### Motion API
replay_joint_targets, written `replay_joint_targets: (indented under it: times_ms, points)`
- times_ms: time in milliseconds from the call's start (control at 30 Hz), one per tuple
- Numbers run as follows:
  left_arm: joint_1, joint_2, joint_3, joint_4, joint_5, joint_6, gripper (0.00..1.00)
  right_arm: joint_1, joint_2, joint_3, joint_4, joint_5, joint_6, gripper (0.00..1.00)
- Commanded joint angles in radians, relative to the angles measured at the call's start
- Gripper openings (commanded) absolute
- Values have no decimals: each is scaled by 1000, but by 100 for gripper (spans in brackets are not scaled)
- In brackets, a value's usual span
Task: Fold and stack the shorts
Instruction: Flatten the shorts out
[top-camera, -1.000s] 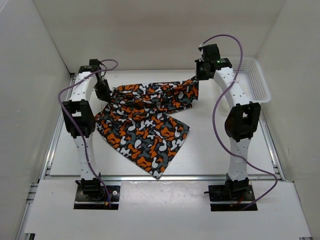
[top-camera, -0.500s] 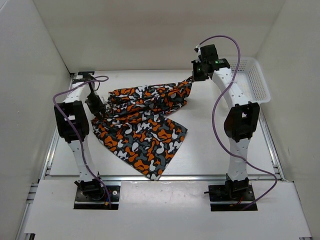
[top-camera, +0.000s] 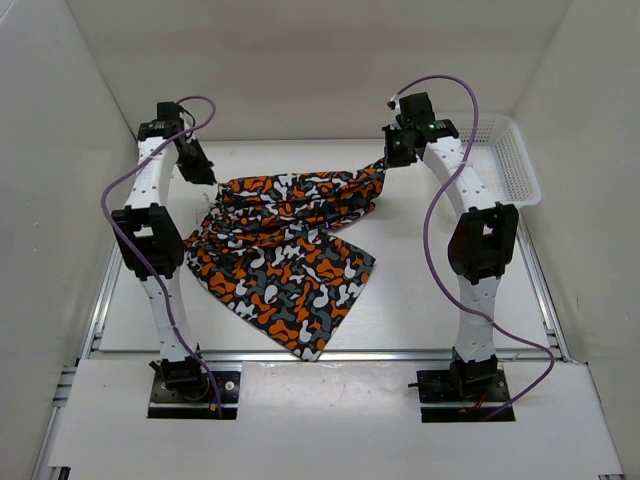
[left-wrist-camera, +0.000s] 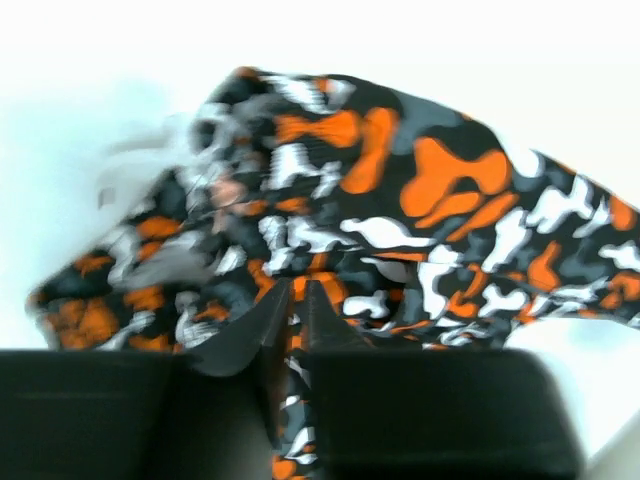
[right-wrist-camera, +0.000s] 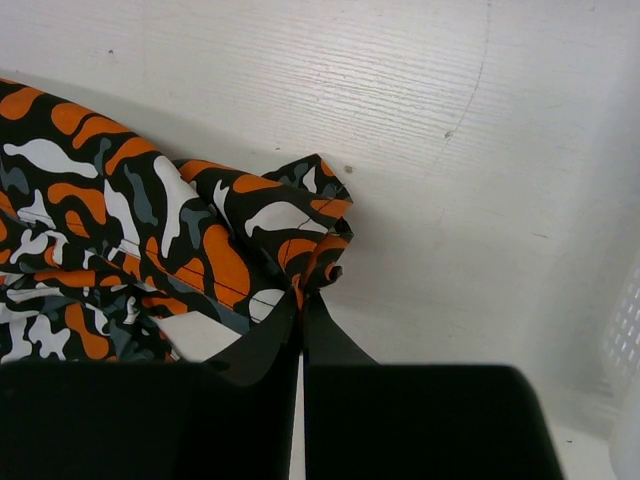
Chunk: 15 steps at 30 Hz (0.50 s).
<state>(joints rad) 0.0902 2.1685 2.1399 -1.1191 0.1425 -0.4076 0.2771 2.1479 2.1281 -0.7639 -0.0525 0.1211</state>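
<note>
Right jaws are pinching the shorts' (top-camera: 285, 245) corner (white basket (top-camera: 510, 160) sitting close by); left jaws are hovering closed.

- No writing, label, brand, number or sign could be read in any of the views.
- The shorts (top-camera: 285, 250) showed only camouflage blotches, with no lettering legible on them.

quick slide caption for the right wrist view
Right gripper shut on a bunched corner of the camouflage shorts, above the white table.
</note>
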Motion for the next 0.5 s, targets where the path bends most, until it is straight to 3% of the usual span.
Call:
replay_joint_targets:
  times_ms: [0, 133, 167, 233, 467]
  points:
    - [-9, 95, 34, -5, 152, 16, 24, 4, -20, -5, 0, -3, -12, 0]
    - [-20, 142, 57, 7, 207, 73, 71, 4, -29, -5, -9, -1, -12, 0]
    - [-20, 142, 28, 28, 207, 84, 77, 4, -29, -5, -9, -1, -12, 0]
    - [-20, 142, 15, 42, 221, 98, 79, 4, -29, 6, -9, 10, -12, 0]
    - [-20, 207, 18, 90, 212, 95, 66, 4, -10, 36, -20, 19, -12, 0]
